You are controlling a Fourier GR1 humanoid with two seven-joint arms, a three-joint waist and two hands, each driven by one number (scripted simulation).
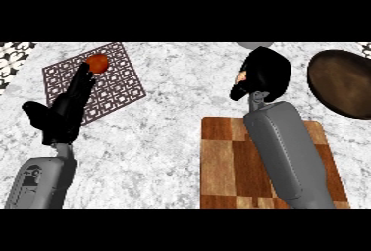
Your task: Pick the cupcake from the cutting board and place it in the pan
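Observation:
My right hand point(264, 73) hangs above the counter beyond the far edge of the wooden cutting board point(228, 166), left of the dark brown pan point(342, 83). Its fingers are curled round the cupcake point(241, 77), of which only a small pale and orange bit shows at the hand's left side. The board's visible surface carries nothing; my right forearm covers much of it. My left hand point(62, 110) stays open at the left, fingers straight and pointing up over a patterned mat.
A brown lattice mat point(109, 86) lies at the back left with an orange round object point(98, 62) on its far corner, near my left fingertips. A pale rounded object point(253, 44) peeks in at the top edge. Patterned tiles show in both top corners.

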